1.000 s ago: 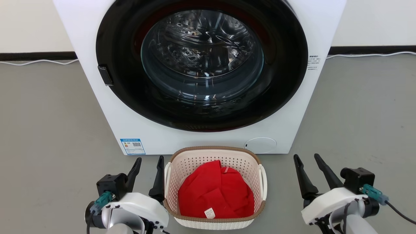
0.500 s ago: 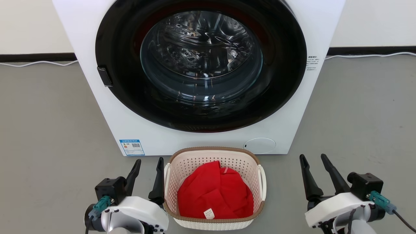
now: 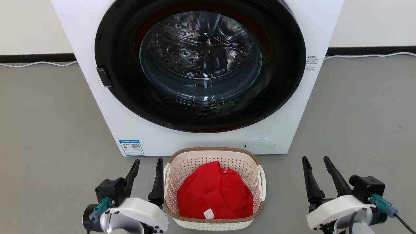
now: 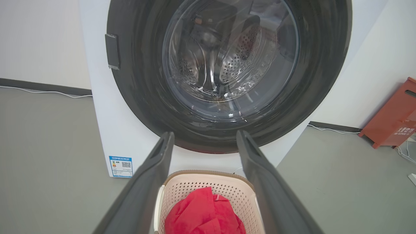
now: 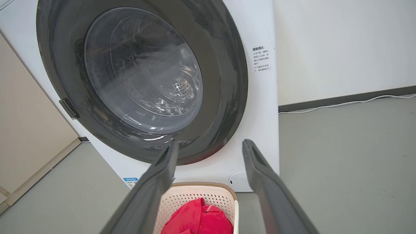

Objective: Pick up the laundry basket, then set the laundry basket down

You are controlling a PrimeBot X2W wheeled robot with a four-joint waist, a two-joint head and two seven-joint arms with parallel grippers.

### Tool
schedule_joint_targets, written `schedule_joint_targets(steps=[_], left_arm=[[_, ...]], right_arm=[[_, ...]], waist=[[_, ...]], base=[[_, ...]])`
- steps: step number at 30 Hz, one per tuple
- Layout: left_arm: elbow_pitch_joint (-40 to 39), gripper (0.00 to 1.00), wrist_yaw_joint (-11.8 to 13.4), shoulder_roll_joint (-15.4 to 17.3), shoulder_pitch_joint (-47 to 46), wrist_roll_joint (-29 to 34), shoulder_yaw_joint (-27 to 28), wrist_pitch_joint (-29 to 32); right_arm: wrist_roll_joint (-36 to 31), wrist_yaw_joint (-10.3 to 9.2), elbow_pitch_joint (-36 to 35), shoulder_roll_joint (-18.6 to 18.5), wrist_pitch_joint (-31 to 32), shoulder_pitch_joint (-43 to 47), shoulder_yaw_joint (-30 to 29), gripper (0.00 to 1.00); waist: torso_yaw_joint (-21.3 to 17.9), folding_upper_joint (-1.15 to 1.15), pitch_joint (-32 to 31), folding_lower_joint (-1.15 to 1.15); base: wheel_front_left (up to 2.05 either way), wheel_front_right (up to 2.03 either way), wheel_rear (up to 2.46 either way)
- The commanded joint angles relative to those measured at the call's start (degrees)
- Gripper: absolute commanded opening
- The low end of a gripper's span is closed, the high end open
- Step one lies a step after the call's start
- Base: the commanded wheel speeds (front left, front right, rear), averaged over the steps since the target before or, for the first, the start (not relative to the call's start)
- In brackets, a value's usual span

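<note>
The laundry basket (image 3: 195, 162) stands on the grey floor just in front of the washer, cream-white and perforated with a brown rim, and red cloth (image 3: 214, 195) lies inside it. It also appears low in the left wrist view as the basket (image 4: 198, 183) and in the right wrist view as the basket (image 5: 195, 195). My left gripper (image 3: 148, 164) is open close beside the basket's left handle (image 3: 166, 180), its inner finger near the rim. My right gripper (image 3: 315, 161) is open, well off to the right of the right handle (image 3: 262, 182). Neither holds anything.
A big white front-loading washer (image 3: 201, 68) with a shut dark round door stands right behind the basket. A white cable (image 3: 367, 55) runs along the wall base. A red-orange box (image 4: 393, 113) stands by the wall to the right. Grey floor spreads on both sides.
My right gripper has drifted to the right, away from the basket, and slightly lower in view. The left gripper has barely moved. The basket stays put.
</note>
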Motion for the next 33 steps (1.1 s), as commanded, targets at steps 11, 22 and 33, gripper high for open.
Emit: schedule_joint_targets(steps=[11,22,33], left_arm=[[-1.3,1.00,0.0,0.0,-0.8,0.3,2.2,-0.4],[-0.6,1.00,-0.2,0.0,-0.8,0.3,2.6,-0.4],[-0.1,1.00,-0.4,-0.1,-1.0,0.2,2.9,-0.4]], right_arm=[[0.2,0.41,-1.4,0.1,-0.2,-1.2,1.2,1.00],[0.7,0.41,-1.2,0.2,-0.2,-1.2,1.5,1.00],[1.0,0.41,-1.4,0.3,-0.1,-1.2,1.7,1.00]], waist=[[0.0,0.00,0.0,0.01],[-0.1,0.00,-0.5,0.01],[-0.1,0.00,-0.4,0.01]], base=[[0.00,0.00,0.00],[0.00,0.00,0.00],[0.00,0.00,0.00]])
